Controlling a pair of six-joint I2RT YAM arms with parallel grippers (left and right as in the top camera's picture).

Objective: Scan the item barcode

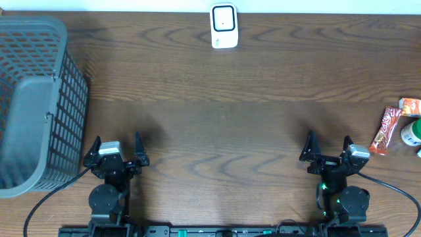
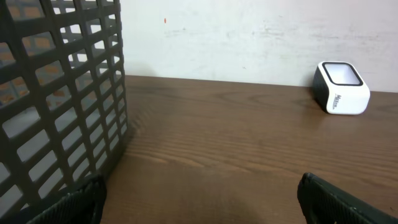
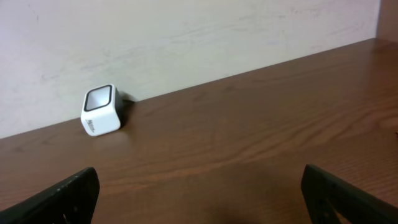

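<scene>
Green-white item, maybe a bottle, cut off rt edge.

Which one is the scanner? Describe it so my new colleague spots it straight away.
Start at the wooden table and follow its far edge, along the pale wall. Near the middle of that edge stands the barcode scanner, alone. It is the only small white box with a dark-rimmed window; the grey basket sits far left, the snack packets far right.
</scene>
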